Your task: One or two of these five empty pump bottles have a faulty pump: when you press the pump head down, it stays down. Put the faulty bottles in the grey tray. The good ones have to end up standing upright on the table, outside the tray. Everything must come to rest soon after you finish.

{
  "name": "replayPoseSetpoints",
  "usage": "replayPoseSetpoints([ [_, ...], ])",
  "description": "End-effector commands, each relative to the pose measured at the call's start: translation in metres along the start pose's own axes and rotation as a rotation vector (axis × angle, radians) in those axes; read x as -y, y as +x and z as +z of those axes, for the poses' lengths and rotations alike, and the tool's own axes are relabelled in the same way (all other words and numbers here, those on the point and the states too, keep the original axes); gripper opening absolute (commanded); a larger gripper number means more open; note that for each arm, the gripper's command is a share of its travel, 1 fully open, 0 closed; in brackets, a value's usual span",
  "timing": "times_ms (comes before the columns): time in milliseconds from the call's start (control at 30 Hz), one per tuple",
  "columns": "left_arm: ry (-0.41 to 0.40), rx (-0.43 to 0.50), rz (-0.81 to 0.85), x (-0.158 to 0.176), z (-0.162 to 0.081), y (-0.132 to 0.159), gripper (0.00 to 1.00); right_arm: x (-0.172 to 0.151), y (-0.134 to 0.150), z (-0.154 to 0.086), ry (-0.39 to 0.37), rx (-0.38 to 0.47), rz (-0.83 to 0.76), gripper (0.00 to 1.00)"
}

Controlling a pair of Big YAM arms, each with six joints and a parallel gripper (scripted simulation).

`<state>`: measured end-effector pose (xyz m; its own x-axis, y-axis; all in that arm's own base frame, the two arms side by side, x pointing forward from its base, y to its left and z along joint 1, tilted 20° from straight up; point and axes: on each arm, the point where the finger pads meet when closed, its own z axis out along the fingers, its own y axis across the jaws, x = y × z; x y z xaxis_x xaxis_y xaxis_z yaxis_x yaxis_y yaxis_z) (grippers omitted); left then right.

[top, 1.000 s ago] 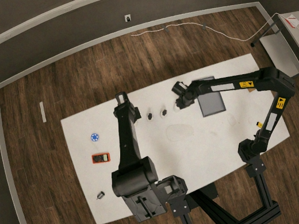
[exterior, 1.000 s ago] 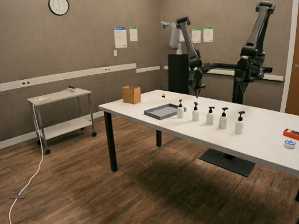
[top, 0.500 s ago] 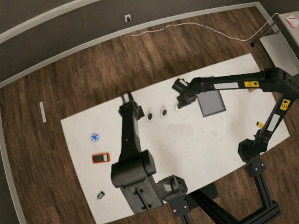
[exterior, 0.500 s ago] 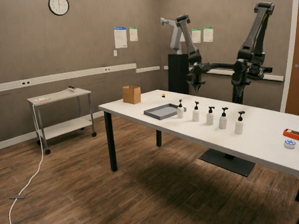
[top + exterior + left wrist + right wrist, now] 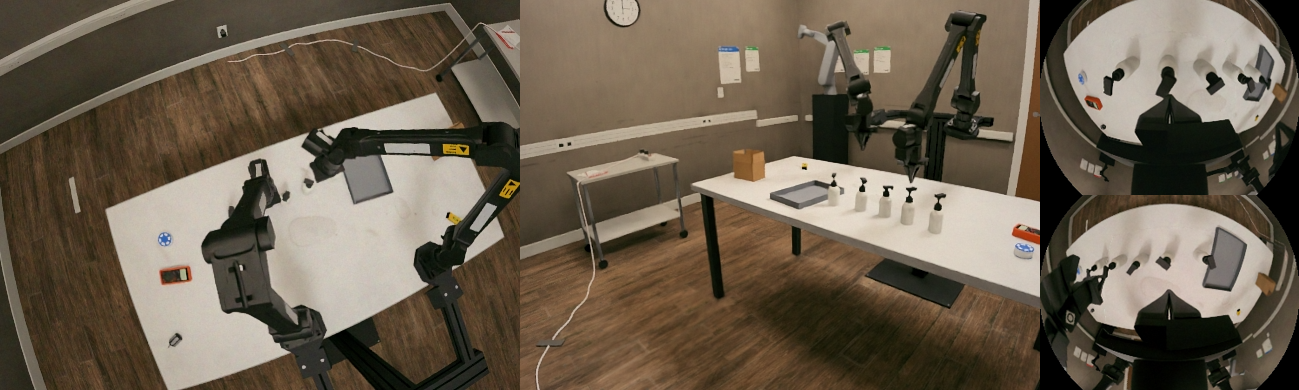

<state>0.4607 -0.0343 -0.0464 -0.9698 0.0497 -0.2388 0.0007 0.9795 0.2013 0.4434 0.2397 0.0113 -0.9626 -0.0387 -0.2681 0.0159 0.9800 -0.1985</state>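
Five white pump bottles with black heads stand upright in a row. The first [image 5: 833, 196] [image 5: 1201, 257] is beside the grey tray [image 5: 368, 181] [image 5: 798, 203] [image 5: 1232, 252]. Then come the second [image 5: 861, 201] [image 5: 1169, 252], the middle one [image 5: 885, 206] [image 5: 1203, 68], the fourth [image 5: 908, 214] [image 5: 1167, 62] and the fifth [image 5: 935, 222] [image 5: 1130, 65]. The middle one's head looks lower than the others. My left gripper [image 5: 912, 180] [image 5: 1169, 97] is shut and empty, just above and behind the fourth bottle's head. My right gripper [image 5: 863, 148] [image 5: 1169, 292] is shut and empty, higher up behind the second bottle.
An orange multimeter [image 5: 175, 275] [image 5: 1093, 103] and a blue and white round thing [image 5: 165, 239] [image 5: 1023, 250] lie past the fifth bottle. A brown box [image 5: 749, 166] [image 5: 1265, 283] and a small yellow thing [image 5: 804, 166] [image 5: 1238, 312] are on the tray side. Both arms reach over the table.
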Motion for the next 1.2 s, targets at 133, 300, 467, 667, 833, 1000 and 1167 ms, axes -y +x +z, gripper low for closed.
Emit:
replayPoseSetpoints([
  [133, 0.003, 0.061, -0.034, -0.004, -0.014, -0.027, 0.0, -0.003, -0.007, -0.005, -0.007, 0.015, 0.01, 0.0],
  [300, 0.001, 0.051, -0.045, -0.014, -0.013, -0.038, 0.0, -0.003, -0.007, -0.005, -0.007, 0.015, 0.01, 0.0],
  [467, 0.001, 0.043, -0.034, -0.012, 0.005, -0.036, 0.0, -0.003, -0.007, -0.005, -0.007, 0.015, 0.01, 0.0],
  [667, 0.001, 0.043, -0.032, -0.012, 0.027, -0.036, 0.0, -0.003, -0.007, -0.005, -0.007, 0.015, 0.01, 0.0],
  [833, 0.004, 0.045, -0.022, -0.007, 0.029, -0.036, 0.0, -0.003, -0.007, -0.005, -0.007, 0.015, 0.01, 0.0],
  [1000, 0.004, 0.051, -0.023, -0.008, 0.023, -0.033, 0.0, -0.009, -0.014, -0.001, -0.014, 0.025, -0.002, 0.0],
  [1167, 0.004, 0.051, -0.023, -0.008, 0.023, -0.033, 0.0, -0.019, 0.003, -0.021, -0.061, 0.102, -0.135, 0.0],
])
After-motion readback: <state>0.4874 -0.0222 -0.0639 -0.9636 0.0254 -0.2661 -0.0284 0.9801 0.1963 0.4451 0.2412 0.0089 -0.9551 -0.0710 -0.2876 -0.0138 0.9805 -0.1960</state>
